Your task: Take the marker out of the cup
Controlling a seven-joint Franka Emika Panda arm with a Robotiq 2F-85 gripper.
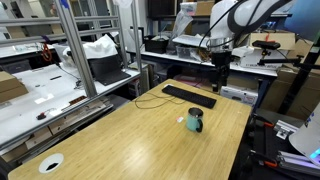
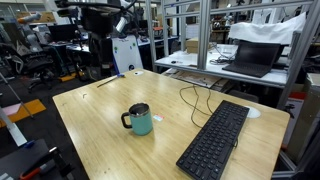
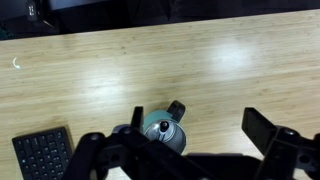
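The teal-green cup [image 1: 194,122] stands upright on the wooden table, also in the other exterior view [image 2: 140,120] and in the wrist view [image 3: 160,135]. Its handle [image 3: 177,108] points away from the wrist. The marker [image 3: 164,126] stands inside the cup. I see only its round end, from above. My gripper [image 3: 197,122] is open and empty, high above the table. The cup lies below, close to one finger. In an exterior view the gripper [image 1: 219,68] hangs over the far table edge, beyond the keyboard.
A long black keyboard [image 1: 188,95] lies past the cup, also in the other exterior view [image 2: 215,140] and the wrist view [image 3: 42,155]; its cable runs across the table. A white round disc [image 1: 51,163] sits near a table corner. Metal frames and desks surround the table.
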